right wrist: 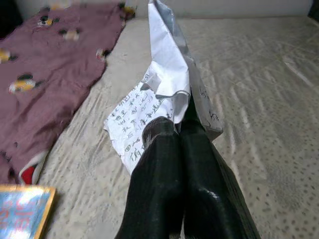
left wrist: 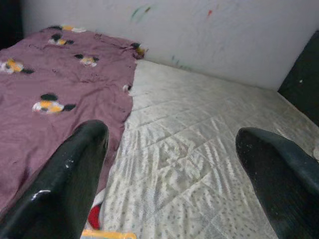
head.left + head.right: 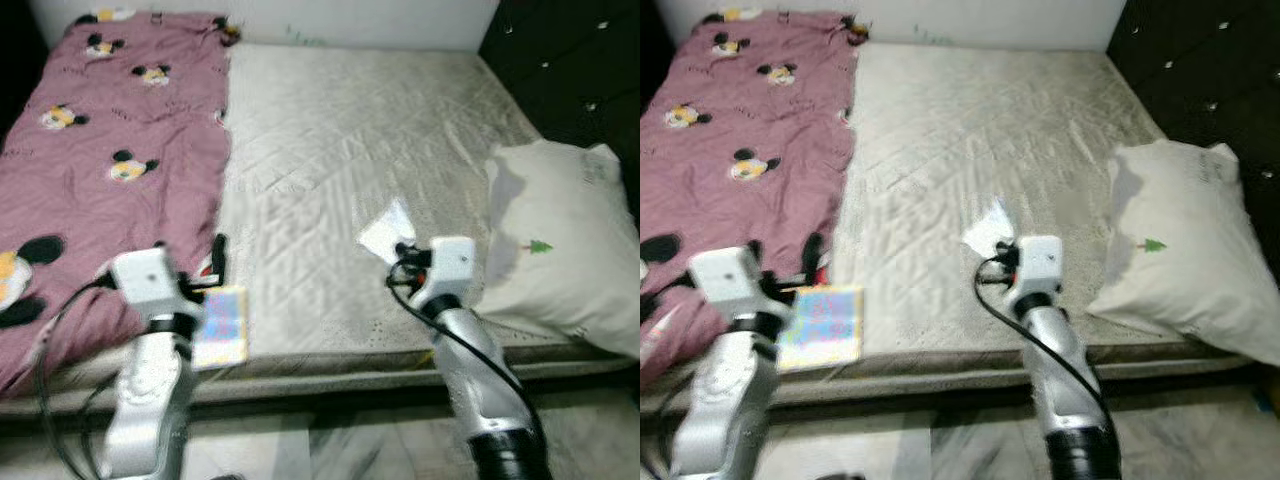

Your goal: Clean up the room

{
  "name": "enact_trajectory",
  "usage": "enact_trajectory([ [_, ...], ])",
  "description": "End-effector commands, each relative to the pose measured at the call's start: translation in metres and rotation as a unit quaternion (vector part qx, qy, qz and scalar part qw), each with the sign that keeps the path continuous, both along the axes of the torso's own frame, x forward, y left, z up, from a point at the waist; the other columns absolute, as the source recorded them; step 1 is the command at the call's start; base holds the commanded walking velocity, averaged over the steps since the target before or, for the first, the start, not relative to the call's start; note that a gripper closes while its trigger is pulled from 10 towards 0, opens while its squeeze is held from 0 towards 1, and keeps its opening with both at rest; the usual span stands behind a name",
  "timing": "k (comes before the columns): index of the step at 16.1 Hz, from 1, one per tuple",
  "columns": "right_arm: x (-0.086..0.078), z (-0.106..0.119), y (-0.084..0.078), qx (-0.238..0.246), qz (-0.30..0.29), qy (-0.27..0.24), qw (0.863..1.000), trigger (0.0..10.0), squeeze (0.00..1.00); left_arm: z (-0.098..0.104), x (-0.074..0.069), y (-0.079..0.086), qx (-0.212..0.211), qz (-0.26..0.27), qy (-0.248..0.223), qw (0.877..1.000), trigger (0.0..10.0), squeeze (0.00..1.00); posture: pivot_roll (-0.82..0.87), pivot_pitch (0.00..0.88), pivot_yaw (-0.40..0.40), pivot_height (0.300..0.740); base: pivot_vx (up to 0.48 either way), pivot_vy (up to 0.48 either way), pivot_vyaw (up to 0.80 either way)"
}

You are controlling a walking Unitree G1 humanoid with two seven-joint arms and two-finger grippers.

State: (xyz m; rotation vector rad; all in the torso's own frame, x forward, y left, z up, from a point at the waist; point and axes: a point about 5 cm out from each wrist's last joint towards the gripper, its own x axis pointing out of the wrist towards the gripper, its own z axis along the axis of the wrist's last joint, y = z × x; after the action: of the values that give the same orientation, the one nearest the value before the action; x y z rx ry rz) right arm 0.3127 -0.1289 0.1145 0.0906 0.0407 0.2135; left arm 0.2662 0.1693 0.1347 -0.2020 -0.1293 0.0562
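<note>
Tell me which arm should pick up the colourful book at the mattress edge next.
Left. The left tool is open and empty, and sits right beside the book near the pink blanket. The right tool is shut on a sheet of paper, further along the mattress.

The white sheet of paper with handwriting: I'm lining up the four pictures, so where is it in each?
Left eye: white sheet of paper, mid-mattress, at the right gripper.
Right eye: just left of centre.
Left wrist: not in it.
Right wrist: centre, pinched between the black fingers.
Shared landmark: maroon cartoon-mouse blanket.
</note>
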Motion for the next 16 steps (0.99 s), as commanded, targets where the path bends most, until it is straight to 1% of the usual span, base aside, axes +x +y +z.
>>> enact_trajectory([
  [1,-0.0015,-0.004,-0.0122,-0.007,-0.017,0.005,1.0,10.0,0.0,0.0032,0.0006,-0.0093,-0.002,-0.014,-0.007,1.0,10.0,0.0,-0.03,0.103,-0.058,0.74,0.304,0.0,0.0],
  [4,-0.0015,-0.0043,-0.0122,-0.008,-0.016,0.005,1.0,10.0,0.0,0.0023,0.0013,-0.0097,0.0,-0.014,-0.005,1.0,10.0,0.0,-0.03,0.101,-0.058,0.74,0.29,0.0,0.0],
  [5,-0.0013,-0.0044,-0.0122,-0.009,-0.015,0.005,1.0,10.0,0.0,-0.0002,0.0024,-0.0089,0.006,0.003,0.003,1.0,10.0,0.0,-0.03,0.101,-0.059,0.74,0.0,0.0,0.0],
  [6,-0.001,-0.0044,-0.012,-0.009,-0.014,0.005,1.0,10.0,0.0,-0.0031,0.0034,-0.0078,0.0,0.017,0.015,1.0,10.0,0.0,-0.03,0.099,-0.06,0.74,0.0,0.0,0.0],
  [9,-0.0001,-0.0047,-0.0115,-0.01,-0.012,0.005,1.0,10.0,0.0,-0.0015,0.0035,-0.0097,-0.009,0.01,0.01,1.0,10.0,0.0,-0.03,0.1,-0.06,0.74,0.0,0.0,0.0],
  [16,-0.0026,-0.0086,-0.0091,-0.013,-0.003,0.014,1.0,10.0,0.0,-0.002,0.0044,-0.0088,-0.016,0.012,0.013,1.0,10.0,0.0,-0.03,0.104,-0.061,0.74,0.0,0.455,0.0],
])
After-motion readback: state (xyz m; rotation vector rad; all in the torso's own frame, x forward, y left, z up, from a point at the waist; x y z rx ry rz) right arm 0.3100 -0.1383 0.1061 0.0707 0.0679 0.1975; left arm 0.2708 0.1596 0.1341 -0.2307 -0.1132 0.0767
